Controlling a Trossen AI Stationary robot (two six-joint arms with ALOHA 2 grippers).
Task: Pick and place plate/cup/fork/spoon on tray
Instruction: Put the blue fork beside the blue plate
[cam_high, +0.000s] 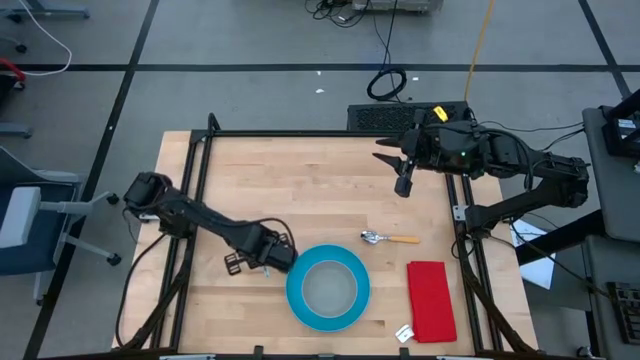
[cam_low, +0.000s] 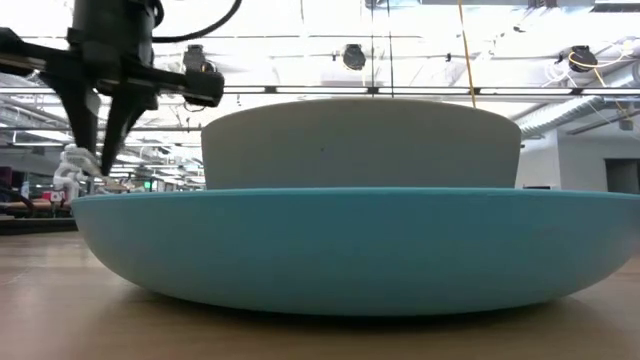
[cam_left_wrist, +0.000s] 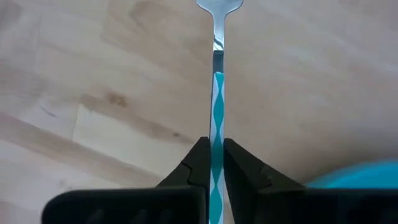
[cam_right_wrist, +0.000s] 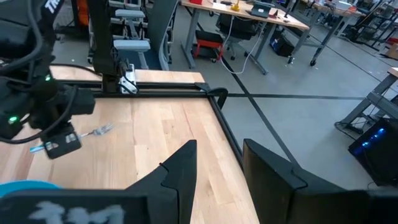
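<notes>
The bright-blue plate lies flat on the table near its front edge, and the pale-grey cup stands in it; the low view shows the cup upright inside the plate. The spoon lies on the wood to the right of the plate. My left gripper is just left of the plate, shut on the fork, whose handle is patterned teal and white. My right gripper is open and empty above the table's far right part. My left gripper pinches the fork's teal-and-white handle between its two fingers. The fingers point almost straight down. The tines stick out to one side of the fingertips, about level, and look clear of the table.
A red rectangular cloth lies near the table's front right, with a small white object at its near left corner. A black frame rail runs round the table. Bare wood shows across the table's middle and far part.
</notes>
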